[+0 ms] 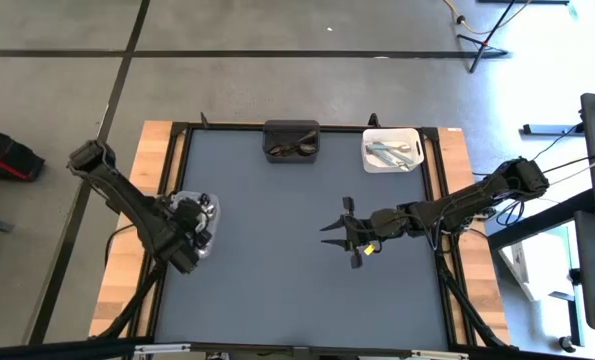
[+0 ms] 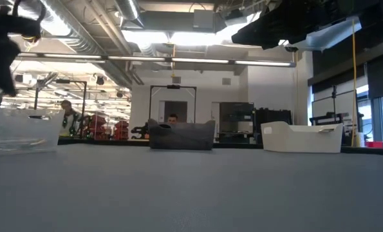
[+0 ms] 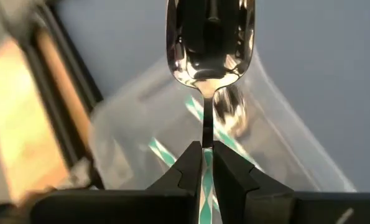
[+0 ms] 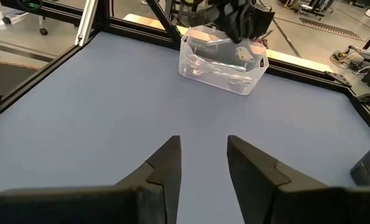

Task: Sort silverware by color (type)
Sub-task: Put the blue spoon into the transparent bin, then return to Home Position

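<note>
In the left wrist view a shiny silver spoon (image 3: 209,37) sticks out past my left gripper (image 3: 207,152), which is shut on it above the clear bin (image 3: 278,149) at the table's left side. The high view shows that gripper (image 1: 192,235) over the clear bin (image 1: 199,208). More silverware (image 4: 217,61) lies in the clear bin. Silver pieces (image 1: 392,152) lie in the white bin (image 1: 369,160) and dark pieces (image 1: 292,149) in the black bin (image 1: 292,128). My right gripper (image 1: 342,235) hovers open over mid-table, its fingers (image 4: 166,165) apart and touching nothing. My left gripper pinches the spoon's thin handle (image 3: 207,132) between its two fingertips (image 3: 191,163). The spoon runs on along the fingers, with its bowl (image 3: 209,37) out in front. It is lifted clear above the clear bin. The handle's far end is hidden between the fingers.
The black bin (image 2: 181,135) and the white bin (image 2: 300,137) stand along the table's far edge, the clear bin (image 2: 17,129) at its left. A black frame (image 1: 439,200) borders the blue-grey mat (image 1: 277,290), bare in the middle and near parts.
</note>
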Robot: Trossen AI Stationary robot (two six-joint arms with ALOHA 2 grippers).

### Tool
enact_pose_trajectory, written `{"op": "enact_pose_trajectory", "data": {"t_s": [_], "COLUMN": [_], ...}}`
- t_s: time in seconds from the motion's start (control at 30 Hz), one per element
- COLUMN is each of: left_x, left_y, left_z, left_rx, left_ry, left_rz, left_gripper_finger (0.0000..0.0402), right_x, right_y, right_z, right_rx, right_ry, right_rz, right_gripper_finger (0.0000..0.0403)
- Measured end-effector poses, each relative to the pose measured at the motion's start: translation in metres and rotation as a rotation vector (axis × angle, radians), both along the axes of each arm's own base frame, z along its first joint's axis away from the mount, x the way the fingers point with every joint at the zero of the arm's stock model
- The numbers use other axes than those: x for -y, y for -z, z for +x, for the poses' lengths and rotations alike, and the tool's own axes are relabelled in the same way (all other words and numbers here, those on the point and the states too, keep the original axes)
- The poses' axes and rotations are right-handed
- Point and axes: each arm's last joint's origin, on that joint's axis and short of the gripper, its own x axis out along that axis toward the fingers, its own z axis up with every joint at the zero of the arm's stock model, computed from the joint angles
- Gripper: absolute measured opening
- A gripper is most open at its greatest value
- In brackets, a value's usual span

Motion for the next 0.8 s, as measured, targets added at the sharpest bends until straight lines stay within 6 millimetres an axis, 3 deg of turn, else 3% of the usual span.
{"op": "enact_pose_trajectory", "data": {"t_s": [0.3,0.57,0.67,0.8], "left_x": [-0.001,-0.008,-0.008,-0.005], "left_y": [0.007,0.007,-0.002,-0.032], "left_z": [-0.002,0.002,0.009,0.024], "left_rx": [-0.071,-0.16,-0.155,-0.004], "left_ry": [0.017,-0.015,0.035,0.148], "left_rz": [-0.143,-0.209,-0.211,-0.13], "left_gripper_finger": [0.0036,0.0096,0.0111,0.0115], "right_x": [0.0,0.0,0.0,0.0], "right_y": [0.002,0.008,0.006,-0.002], "right_z": [0.002,0.006,0.006,0.007], "right_rx": [-0.003,-0.011,0.008,0.025], "right_ry": [0.0,0.044,0.067,0.069], "right_rz": [-0.001,-0.025,-0.024,-0.017], "right_gripper_finger": [0.012,0.012,0.012,0.012]}}
